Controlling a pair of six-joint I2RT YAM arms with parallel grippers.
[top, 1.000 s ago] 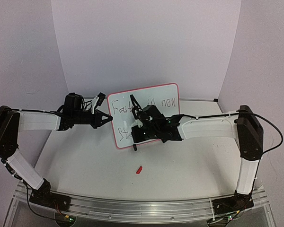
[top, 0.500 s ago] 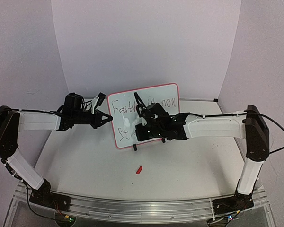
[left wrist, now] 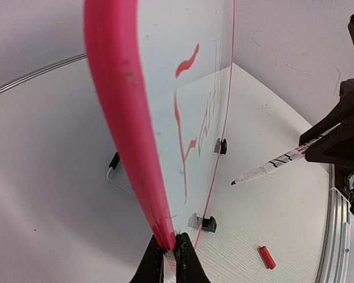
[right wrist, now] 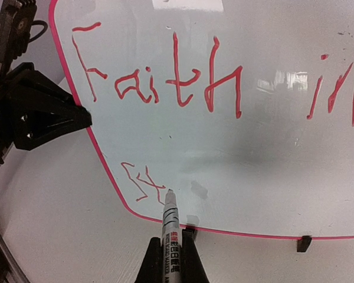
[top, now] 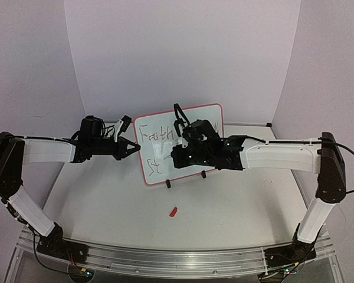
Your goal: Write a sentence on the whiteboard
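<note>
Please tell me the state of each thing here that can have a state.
whiteboard, upright on its feet, left edge gripped.
sentence, unfinished, second line only "St".
marker, uncapped, tip by "St".
cap, off the marker, lying loose.
left end effector, shut on whiteboard.
right end effector, shut on marker.

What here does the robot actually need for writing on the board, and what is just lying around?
In use: whiteboard, clamped at its edge by the left jaws; the half-written red sentence; marker, held in the right jaws.
Lying about: small red cap on the table, probably the marker's.
</note>
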